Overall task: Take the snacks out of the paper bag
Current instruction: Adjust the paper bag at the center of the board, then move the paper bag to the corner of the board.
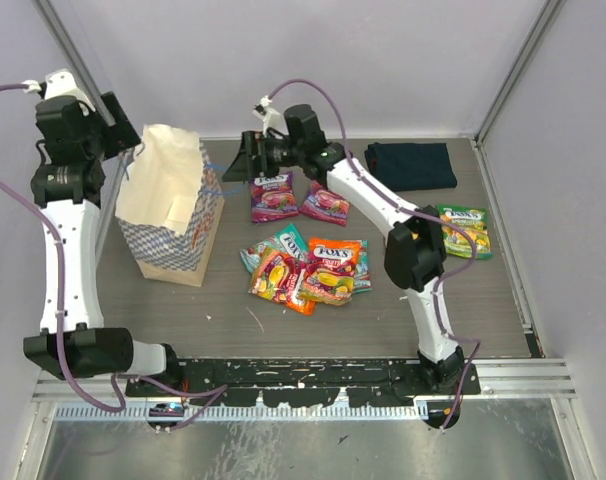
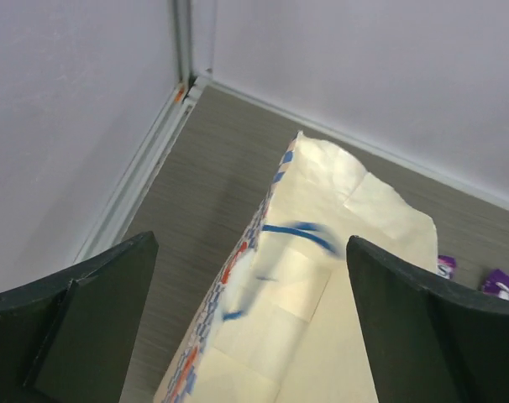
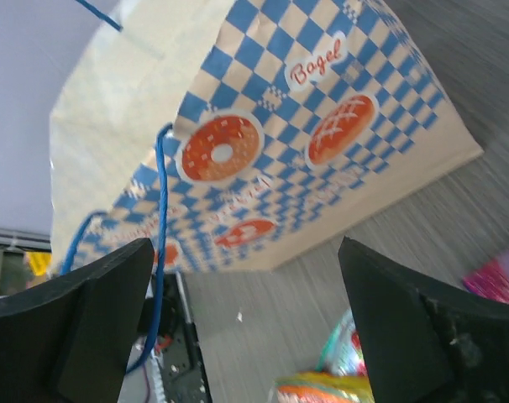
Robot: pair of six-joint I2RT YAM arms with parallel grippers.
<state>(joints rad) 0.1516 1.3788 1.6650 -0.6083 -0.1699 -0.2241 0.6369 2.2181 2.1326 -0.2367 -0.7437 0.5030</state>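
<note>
The paper bag (image 1: 168, 205) stands upright at the left with its mouth open. No packet shows in the part of its inside seen in the left wrist view (image 2: 322, 285). My left gripper (image 1: 128, 135) hovers open above the bag's far left rim; in its own view (image 2: 253, 252) nothing is between the fingers. My right gripper (image 1: 245, 160) is open and empty beside the bag's right face (image 3: 263, 143), near a blue cord handle (image 3: 160, 210). Snacks lie on the table: two purple packets (image 1: 272, 195) (image 1: 324, 203), a pile with an orange-red one (image 1: 332, 268) and a teal one (image 1: 283, 243), and a green one (image 1: 464, 230).
A dark navy folded cloth (image 1: 411, 165) lies at the back right. Grey walls close in the table at the back and on both sides. A metal rail (image 1: 313, 375) runs along the near edge by the arm bases.
</note>
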